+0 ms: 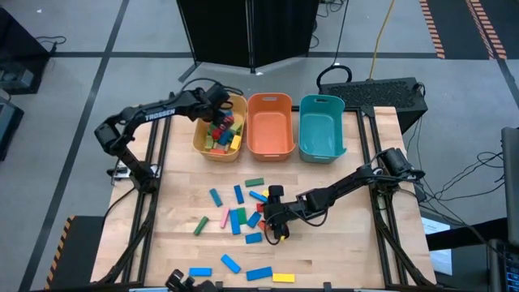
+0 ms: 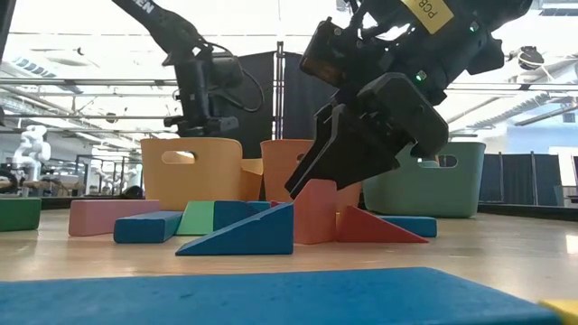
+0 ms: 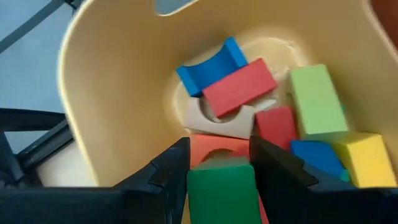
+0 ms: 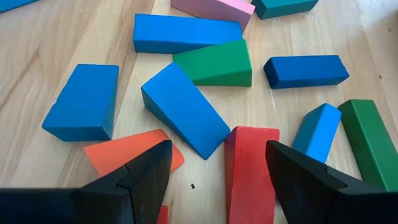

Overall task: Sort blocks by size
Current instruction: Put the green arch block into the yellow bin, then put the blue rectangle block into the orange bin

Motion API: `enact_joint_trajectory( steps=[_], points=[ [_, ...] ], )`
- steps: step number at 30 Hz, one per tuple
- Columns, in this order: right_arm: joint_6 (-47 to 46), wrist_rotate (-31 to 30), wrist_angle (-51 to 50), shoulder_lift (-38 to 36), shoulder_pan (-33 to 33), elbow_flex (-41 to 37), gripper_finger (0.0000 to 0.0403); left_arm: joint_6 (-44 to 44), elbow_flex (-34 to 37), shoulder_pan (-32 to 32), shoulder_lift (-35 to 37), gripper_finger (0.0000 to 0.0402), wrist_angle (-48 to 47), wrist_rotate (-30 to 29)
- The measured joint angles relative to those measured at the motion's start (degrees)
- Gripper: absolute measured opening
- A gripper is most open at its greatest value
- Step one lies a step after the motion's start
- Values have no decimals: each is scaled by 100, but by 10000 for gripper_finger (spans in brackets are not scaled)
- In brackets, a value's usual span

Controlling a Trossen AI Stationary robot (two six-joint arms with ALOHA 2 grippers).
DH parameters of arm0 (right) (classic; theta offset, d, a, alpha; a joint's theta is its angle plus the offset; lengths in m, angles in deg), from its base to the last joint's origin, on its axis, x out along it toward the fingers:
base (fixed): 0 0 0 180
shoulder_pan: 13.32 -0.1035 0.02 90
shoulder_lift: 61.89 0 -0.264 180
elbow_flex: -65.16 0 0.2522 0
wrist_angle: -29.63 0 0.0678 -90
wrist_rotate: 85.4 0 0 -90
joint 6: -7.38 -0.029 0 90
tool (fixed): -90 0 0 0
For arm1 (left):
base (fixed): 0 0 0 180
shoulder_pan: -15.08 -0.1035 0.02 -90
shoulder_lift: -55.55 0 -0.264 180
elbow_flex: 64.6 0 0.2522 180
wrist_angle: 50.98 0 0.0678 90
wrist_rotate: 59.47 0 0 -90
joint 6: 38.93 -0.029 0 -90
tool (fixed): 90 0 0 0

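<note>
Left gripper [image 1: 217, 116] hangs over the yellow bin [image 1: 200, 143], a green block [image 3: 222, 193] between its parted fingers, above the blocks already in there. Right gripper [image 1: 278, 225] is down on the table [image 1: 340, 251], fingers spread wide either side of a red block [image 4: 250, 171], amid the scattered blue blocks [image 4: 183, 109].

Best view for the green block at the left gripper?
Left wrist view: the green block sits between the left gripper's fingers, over the yellow bin. High view hides it behind the arm, low view behind the bin's wall; right wrist view misses it.
</note>
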Motion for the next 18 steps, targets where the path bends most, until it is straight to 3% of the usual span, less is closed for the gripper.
enact_joint_trajectory(
  steps=[9,18],
  points=[
    [115,-251,43,-24,-37,0,247,-22,0,-107,65,166,0,-33],
    [281,-79,107,-211,-117,-2,247,-297,0,-76,674,167,4,-57]
  ],
)
